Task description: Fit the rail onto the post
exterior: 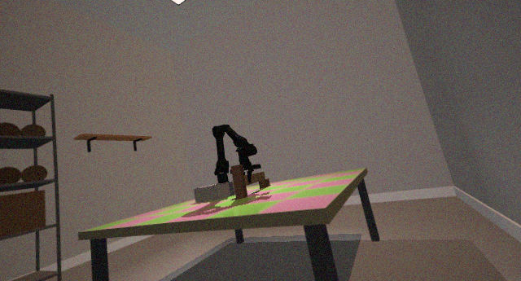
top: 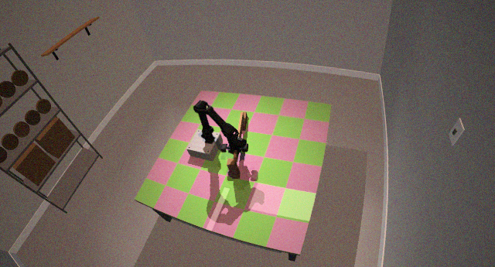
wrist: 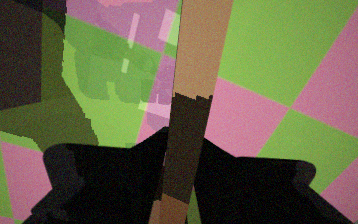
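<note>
In the wrist view the gripper [wrist: 180, 170] fills the lower part of the frame, and the rail [wrist: 195, 75] is seen passing between its dark fingers and running up to the top edge. The fingers are closed narrow on the rail – it is gripped across its width, with checkered table [wrist: 290, 55] showing on either side.

In the top view the post [top: 233, 167] is found just below centre, nearest the camera, with the gripper [top: 239, 146] directly above it in the frame. The rail [top: 243, 124] extends from there toward the upper middle. Whether the pegs are in the holes cannot be told; that joint is hidden by the gripper and too small.

In the exterior view the post [exterior: 238, 181] stands at centre frame, with the footboard block [exterior: 260, 179] just to its right behind it and the arm [exterior: 232, 144] rising above both.

The rail is judged to be stiff and fairly light – plain wood that should not bend or crush under a firm pinch. Being long, it is likely to swing about the bracket end if held far from the post. A hold close to the near end, as appears to be taken here, is judged best for steering the holes onto the pegs.
</note>
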